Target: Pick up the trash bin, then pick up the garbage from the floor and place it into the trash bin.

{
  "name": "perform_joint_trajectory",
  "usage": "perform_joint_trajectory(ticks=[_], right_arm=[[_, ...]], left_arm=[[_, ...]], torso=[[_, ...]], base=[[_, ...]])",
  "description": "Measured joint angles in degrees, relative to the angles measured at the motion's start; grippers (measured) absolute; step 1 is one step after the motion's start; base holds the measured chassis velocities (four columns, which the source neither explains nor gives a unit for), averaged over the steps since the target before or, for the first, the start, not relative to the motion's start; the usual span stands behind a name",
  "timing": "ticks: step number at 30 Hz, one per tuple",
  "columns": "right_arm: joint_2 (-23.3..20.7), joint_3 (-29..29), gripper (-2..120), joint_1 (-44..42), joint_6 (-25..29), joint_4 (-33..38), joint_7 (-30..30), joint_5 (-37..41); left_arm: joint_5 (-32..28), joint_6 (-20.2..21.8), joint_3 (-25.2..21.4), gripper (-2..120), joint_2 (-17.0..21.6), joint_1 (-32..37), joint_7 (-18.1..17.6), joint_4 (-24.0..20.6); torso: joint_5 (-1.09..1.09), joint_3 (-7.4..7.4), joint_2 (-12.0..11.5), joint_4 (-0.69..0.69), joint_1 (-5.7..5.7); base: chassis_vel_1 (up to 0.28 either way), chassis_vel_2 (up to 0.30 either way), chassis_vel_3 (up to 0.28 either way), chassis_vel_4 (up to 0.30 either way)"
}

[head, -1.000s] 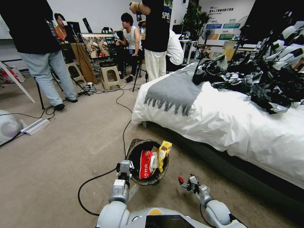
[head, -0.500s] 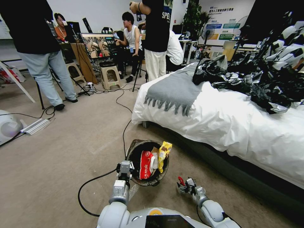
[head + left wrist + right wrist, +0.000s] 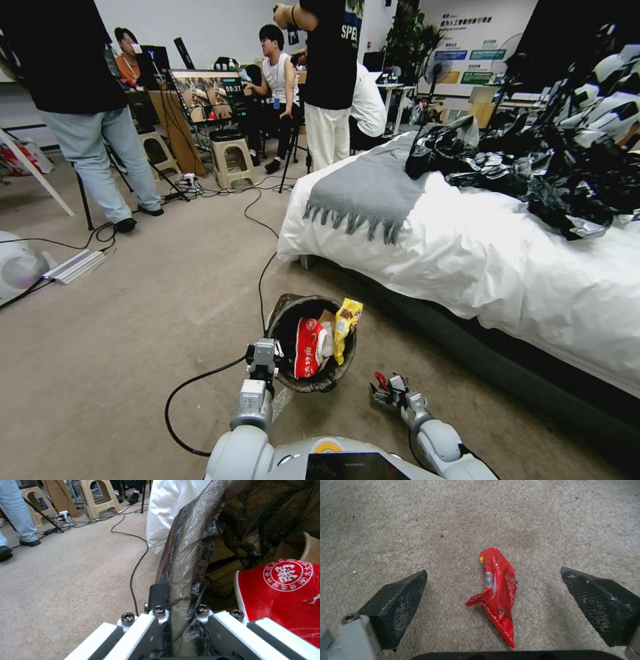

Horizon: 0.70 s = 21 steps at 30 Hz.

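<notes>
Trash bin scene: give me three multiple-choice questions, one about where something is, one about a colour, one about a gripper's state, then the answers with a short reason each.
1. Where is the trash bin?
A. On the bed
B. On the carpet beside the bed, at the left gripper
C. On a stool

2. What colour is the wrapper on the carpet under the right gripper?
A. Red
B. Blue
C. Green

3. How is the left gripper?
A. Open above the carpet
B. Shut on a bottle
C. Shut on the trash bin's rim

Answers:
1 B: the head view shows the trash bin on the carpet next to the bed, with the left gripper at its rim.
2 A: the right wrist view shows a red wrapper lying between the spread fingers.
3 C: the left wrist view shows the bag-covered rim clamped between its fingers.
</notes>
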Motion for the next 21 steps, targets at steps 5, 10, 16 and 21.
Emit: perform_joint_trajectory(ticks=[5,10,16,21], right_arm=[[0.23,-0.04,82,0.31,0.29,-0.96,-0.05,-0.16],[0.51,0.02,62,0.48,0.91,-1.98,-0.18,-0.36],[0.67,0.16,45,0.46,1.31,-2.37,-0.32,-0.47],[0.66,0.41,24,0.45,1.54,-2.68,-0.52,-0.51]], left_arm=[[0.07,-0.01,0.01,0,-0.05,0.06,-0.02,-0.02],[0.16,-0.03,0.01,0,-0.05,0.09,-0.05,-0.03],[0.22,-0.04,0.01,0,-0.04,0.09,-0.08,-0.03],[0.22,-0.05,0.03,0,-0.03,0.07,-0.09,-0.03]], torso=[[0.00,0.00,0.00,0.00,0.00],[0.01,0.00,0.00,0.00,0.00],[0.01,0.00,0.00,0.01,0.00],[0.01,0.00,0.00,0.00,0.00]], base=[[0.000,0.000,0.000,0.000],[0.000,0.000,0.000,0.000],[0.000,0.000,0.000,0.000],[0.000,0.000,0.000,0.000]])
